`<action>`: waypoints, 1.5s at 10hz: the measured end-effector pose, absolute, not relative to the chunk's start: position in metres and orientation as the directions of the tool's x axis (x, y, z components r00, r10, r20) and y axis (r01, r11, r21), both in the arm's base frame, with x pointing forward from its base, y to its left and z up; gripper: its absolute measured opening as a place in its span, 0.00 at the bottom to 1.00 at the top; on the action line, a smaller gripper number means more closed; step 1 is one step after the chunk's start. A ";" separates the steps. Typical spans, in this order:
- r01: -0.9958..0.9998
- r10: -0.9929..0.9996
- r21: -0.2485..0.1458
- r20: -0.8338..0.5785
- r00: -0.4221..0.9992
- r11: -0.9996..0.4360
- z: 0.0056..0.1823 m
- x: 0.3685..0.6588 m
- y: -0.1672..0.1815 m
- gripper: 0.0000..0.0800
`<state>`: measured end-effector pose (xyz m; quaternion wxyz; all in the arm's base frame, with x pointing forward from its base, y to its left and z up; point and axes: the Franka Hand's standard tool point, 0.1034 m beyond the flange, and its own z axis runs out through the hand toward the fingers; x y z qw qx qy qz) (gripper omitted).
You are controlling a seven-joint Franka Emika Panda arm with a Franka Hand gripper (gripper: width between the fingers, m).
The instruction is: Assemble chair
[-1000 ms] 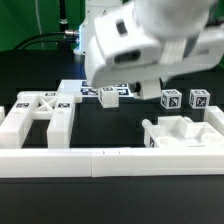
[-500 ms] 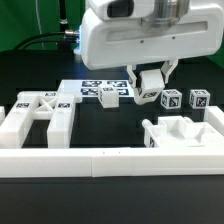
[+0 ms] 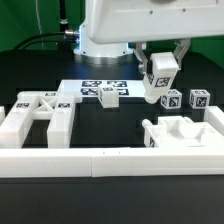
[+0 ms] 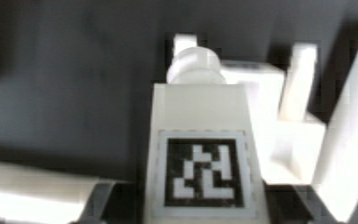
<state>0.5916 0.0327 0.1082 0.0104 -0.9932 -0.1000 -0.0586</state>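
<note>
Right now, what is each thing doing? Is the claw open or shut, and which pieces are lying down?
Claw: shut on the white leg.
White leg: held in the claw, nearly upright, looks lifted off the table.
Two small blocks: sitting on the table, untouched.
Big frame piece: lying flat on the table.
Hollow piece: lying on the table, open side up.
Marker board: flat on the table.

Letters, numbers, brands: none legible in either view.
Raised glossy white plastic block (image 3: 158,84): black-and-white square tags on two of its sides. The wrist view shows a blurred maze-like tag.
Two small glossy white plastic cubes (image 3: 171,99) (image 3: 199,99): tags on more than one face each.
Thin flat white marker board (image 3: 72,86): several tags.
Small white cube (image 3: 110,98) at the board: two tags.
Broad white plastic frame part (image 3: 40,118): tags along the top.
Blocky white plastic part with recesses (image 3: 190,138): one tag at its corner.
</note>
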 end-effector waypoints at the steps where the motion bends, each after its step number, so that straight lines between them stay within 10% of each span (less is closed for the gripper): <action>1: 0.199 0.196 0.008 0.200 0.960 -0.980 0.107 0.595 0.030 0.36; 15: 0.233 0.232 0.071 0.556 0.798 -0.970 0.101 0.634 0.090 0.36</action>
